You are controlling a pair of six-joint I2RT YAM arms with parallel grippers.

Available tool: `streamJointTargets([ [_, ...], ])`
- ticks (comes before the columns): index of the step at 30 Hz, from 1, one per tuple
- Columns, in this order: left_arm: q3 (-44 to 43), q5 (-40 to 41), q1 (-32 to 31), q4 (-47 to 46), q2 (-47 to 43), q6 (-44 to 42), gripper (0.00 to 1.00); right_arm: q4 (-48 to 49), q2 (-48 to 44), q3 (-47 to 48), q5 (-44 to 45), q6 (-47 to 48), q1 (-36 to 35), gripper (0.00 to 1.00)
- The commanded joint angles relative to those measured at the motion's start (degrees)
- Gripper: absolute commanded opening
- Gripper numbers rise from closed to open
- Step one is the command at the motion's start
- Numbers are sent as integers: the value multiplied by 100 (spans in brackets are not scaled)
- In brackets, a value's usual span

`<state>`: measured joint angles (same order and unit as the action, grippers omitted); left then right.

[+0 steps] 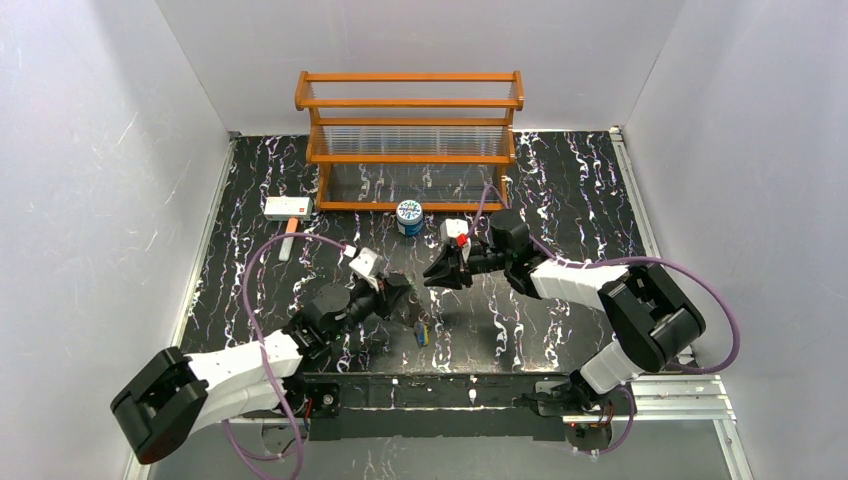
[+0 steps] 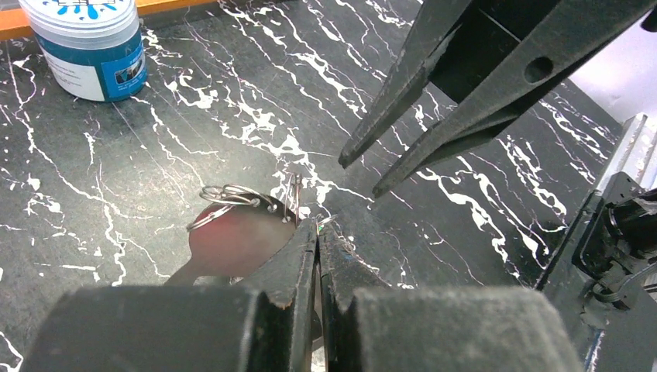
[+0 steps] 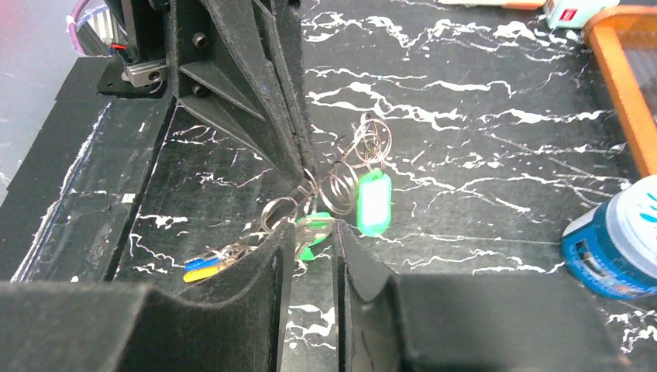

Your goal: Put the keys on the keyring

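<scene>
Closest in the top view, both arm bases are sitting at 6 o'clock, and the arms are reaching toward the middle of the black marbled tabletop (image 1: pixel 560 300). The left tool (image 1: pixel 404 303) and the right tool (image 1: pixel 432 278) are pointing at each other there, tips near, with the keys (image 1: pixel 421 332) just beside them at 6 o'clock. A blue-and-white can (image 1: pixel 409 216) is standing at 12 o'clock of the tools, in front of a wooden rack (image 1: pixel 410 140). A white box (image 1: pixel 288 207) is lying at 10 o'clock.

From the left wrist, the left tool's fingers are pressing fully together, pinching the wire keyring (image 2: pixel 232 198), whose coils are fanning out toward 11 o'clock. The right tool is reaching in from 1 o'clock, its tips standing narrowly apart.

From the right wrist, a green key (image 3: pixel 314 232) is showing in the right tool's narrow gap; whether it is touching the fingers I cannot tell. A green tag (image 3: pixel 373 203) is dangling from the keyring at 1 o'clock, and the blue and yellow keys (image 3: pixel 203 267) are lying at 9 o'clock.
</scene>
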<state>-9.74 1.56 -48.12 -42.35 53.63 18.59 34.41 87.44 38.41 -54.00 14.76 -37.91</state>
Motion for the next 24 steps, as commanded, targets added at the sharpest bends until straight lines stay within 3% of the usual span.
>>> streamJointTargets([
  [1, -279, -242, 82, -221, 536, -162, 0, -207, 19, 105, -89, -48, 81, 31],
  [15, -1210, -3164, 808, -2020, 3362, -737, 0, -640, -702, -696, 708, 167, 413, 29],
  [24, -1056, -4159, 990, -5483, 4938, 354, 0, -527, -1047, -1167, 936, 154, 500, 29],
])
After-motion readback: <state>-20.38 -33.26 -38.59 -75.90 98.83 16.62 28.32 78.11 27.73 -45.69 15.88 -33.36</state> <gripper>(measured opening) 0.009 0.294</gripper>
